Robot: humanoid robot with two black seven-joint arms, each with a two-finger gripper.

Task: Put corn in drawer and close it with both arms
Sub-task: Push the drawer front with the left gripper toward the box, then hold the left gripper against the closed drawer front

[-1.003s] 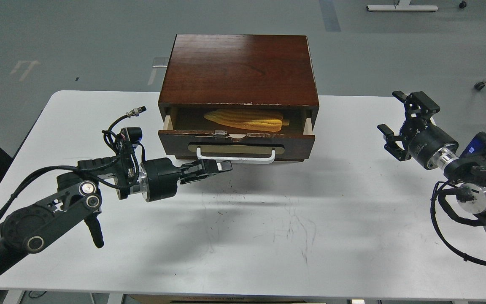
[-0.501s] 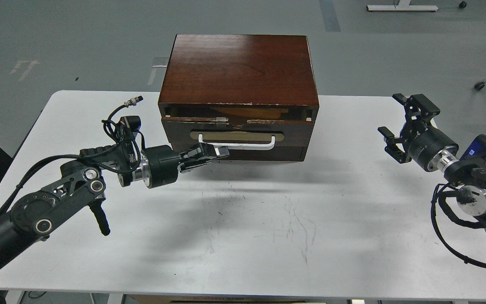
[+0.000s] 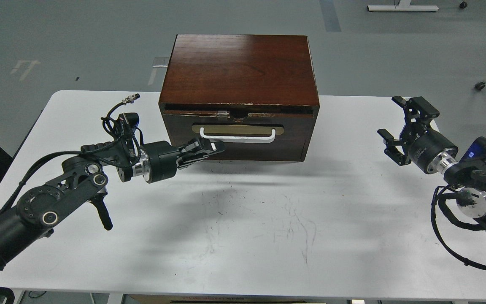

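The dark reddish-brown drawer (image 3: 295,128) with its white bar handle (image 3: 238,137) still sticks out slightly from the wooden cabinet (image 3: 238,67). The corn is hidden inside it. My left gripper (image 3: 217,147) is shut, with its tips against the drawer front just below the left end of the handle. My right gripper (image 3: 400,124) is open and empty. It hovers over the table well to the right of the cabinet and touches nothing.
The cabinet stands at the back middle of the white table (image 3: 243,219). A plain handle-less panel (image 3: 298,147) lies below the drawer front. Grey floor surrounds the table, with a stand base (image 3: 401,7) far back right.
The drawer went from open with the corn showing to nearly shut. My left gripper moved forward with it, pushing the front. My right arm barely shifted.
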